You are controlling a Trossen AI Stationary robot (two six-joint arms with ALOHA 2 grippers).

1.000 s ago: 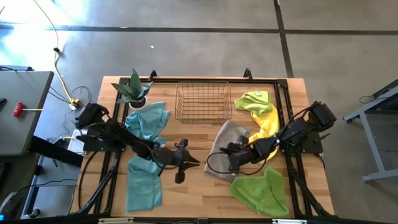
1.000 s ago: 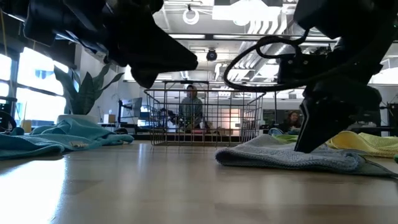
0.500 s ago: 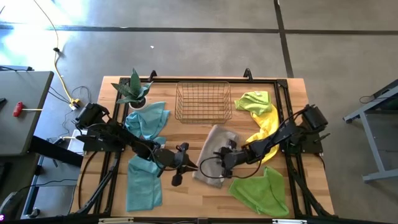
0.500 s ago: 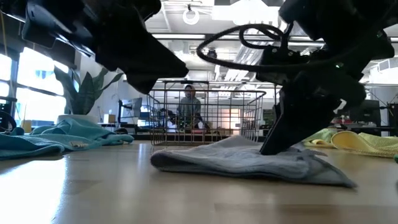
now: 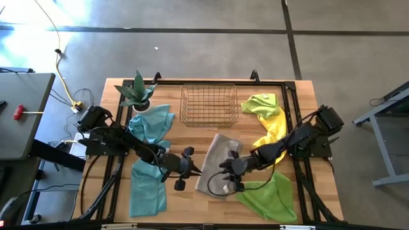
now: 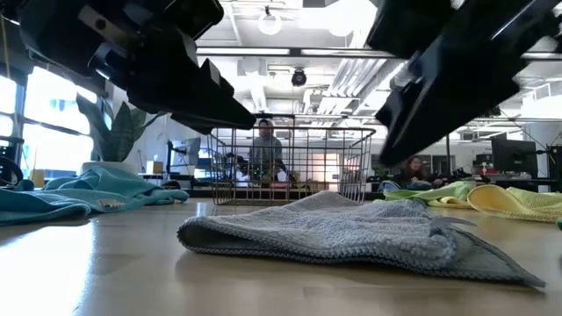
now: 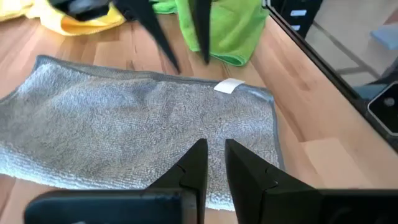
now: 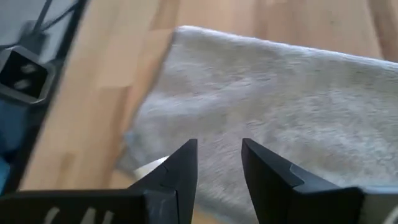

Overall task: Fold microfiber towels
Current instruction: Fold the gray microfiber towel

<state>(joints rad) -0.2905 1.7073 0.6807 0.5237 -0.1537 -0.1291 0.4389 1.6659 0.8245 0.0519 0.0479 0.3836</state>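
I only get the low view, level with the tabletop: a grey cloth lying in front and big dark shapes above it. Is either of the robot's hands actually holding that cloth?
Observer: No. The right wrist view shows the right hand over the grey towel with its fingers apart and nothing between them.
Operator: And the other one?
Observer: The left hand has only a slim gap between its fingers. It is empty too, and it points across the same towel.
Operator: Is there anything on the cloth that I can't see from down here?
Observer: Yes, a small white tag at one edge, on the side nearest a lime green towel.
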